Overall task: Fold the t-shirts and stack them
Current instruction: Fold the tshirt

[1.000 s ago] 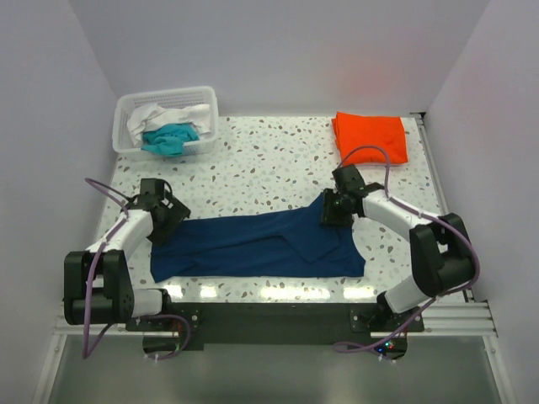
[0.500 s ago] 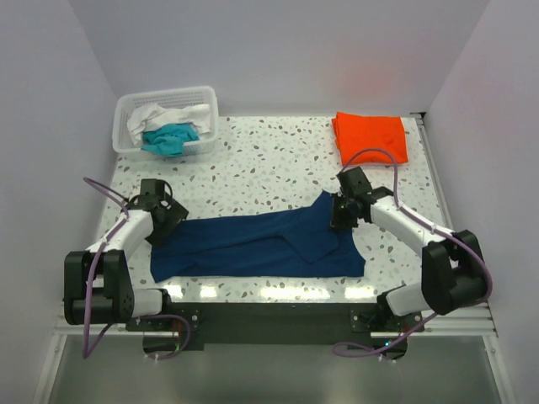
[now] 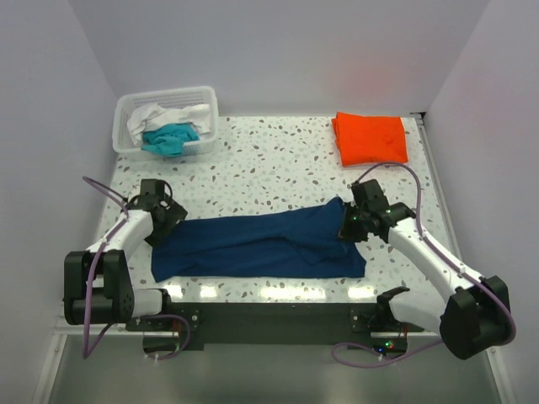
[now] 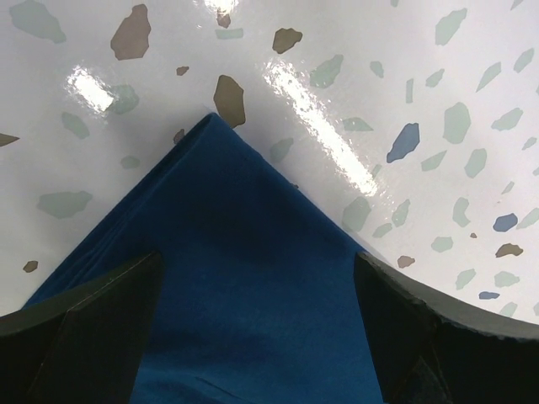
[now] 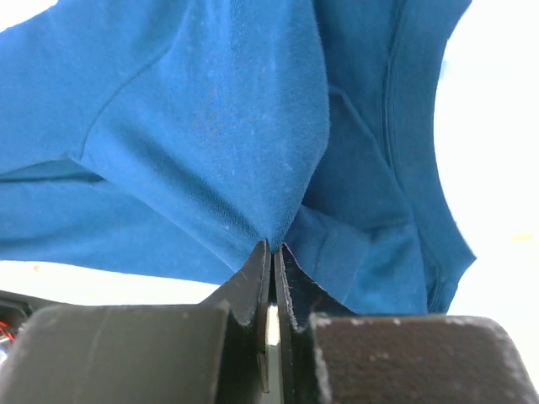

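The dark navy t-shirt (image 3: 253, 244) lies spread lengthwise along the table's near edge. My right gripper (image 3: 349, 225) is shut on a pinch of its cloth near the right end; in the right wrist view the closed fingertips (image 5: 271, 246) hold a raised peak of blue cloth (image 5: 210, 109). My left gripper (image 3: 165, 217) is open and low over the shirt's far-left corner. In the left wrist view that corner (image 4: 244, 278) points away between the two spread fingers (image 4: 257, 261). The orange t-shirt (image 3: 370, 137) lies folded at the far right.
A white slatted basket (image 3: 125, 108) at the far left corner holds a teal shirt (image 3: 168, 137) and a white shirt (image 3: 160, 114). The speckled tabletop (image 3: 269, 168) lies between the basket, the orange shirt and the navy shirt. Walls close in on three sides.
My right gripper has moved right and toward the near edge, pulling the navy shirt's right end with it. The left arm has stayed put.
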